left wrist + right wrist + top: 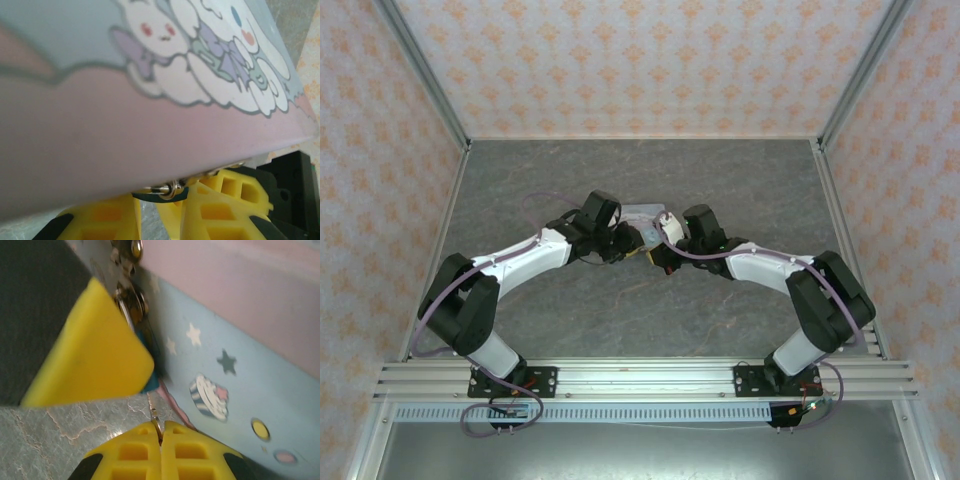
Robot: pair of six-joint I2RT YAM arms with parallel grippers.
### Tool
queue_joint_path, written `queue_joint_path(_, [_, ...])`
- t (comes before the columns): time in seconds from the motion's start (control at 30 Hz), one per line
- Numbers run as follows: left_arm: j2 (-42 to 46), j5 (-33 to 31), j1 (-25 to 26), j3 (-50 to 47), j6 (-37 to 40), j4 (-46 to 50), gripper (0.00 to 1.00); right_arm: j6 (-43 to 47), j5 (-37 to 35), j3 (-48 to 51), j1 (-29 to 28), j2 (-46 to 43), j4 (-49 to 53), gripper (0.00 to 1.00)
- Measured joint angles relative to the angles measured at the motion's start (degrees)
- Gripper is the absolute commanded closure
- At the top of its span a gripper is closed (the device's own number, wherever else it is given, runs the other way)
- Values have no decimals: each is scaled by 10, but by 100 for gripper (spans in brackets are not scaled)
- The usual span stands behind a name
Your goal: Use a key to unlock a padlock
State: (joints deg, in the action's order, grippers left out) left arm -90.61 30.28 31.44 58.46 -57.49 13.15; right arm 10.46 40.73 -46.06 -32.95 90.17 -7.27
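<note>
Padlock (151, 385) hangs at hasp (131, 299) of cartoon tin (235, 340); tiny, rigid, light (would likely swing). Best gripped on body's flat sides, keyhole clear. Left gripper (150, 206) jaws seemingly pinch it, view blurred. Right gripper (161, 440) jaws together on key (154, 416), just beside padlock.

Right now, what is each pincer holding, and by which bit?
The right pincer pinches the key by its ring end. The left pincer seems to grip the padlock by its body.

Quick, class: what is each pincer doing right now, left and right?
Left pincer: closed on the padlock.
Right pincer: closed on the key.
</note>
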Motion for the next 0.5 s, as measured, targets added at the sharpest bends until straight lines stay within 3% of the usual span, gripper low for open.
queue_joint_path(0.5, [0,8,0,6,5,-1,79,9,37,-25,11,12,14,100])
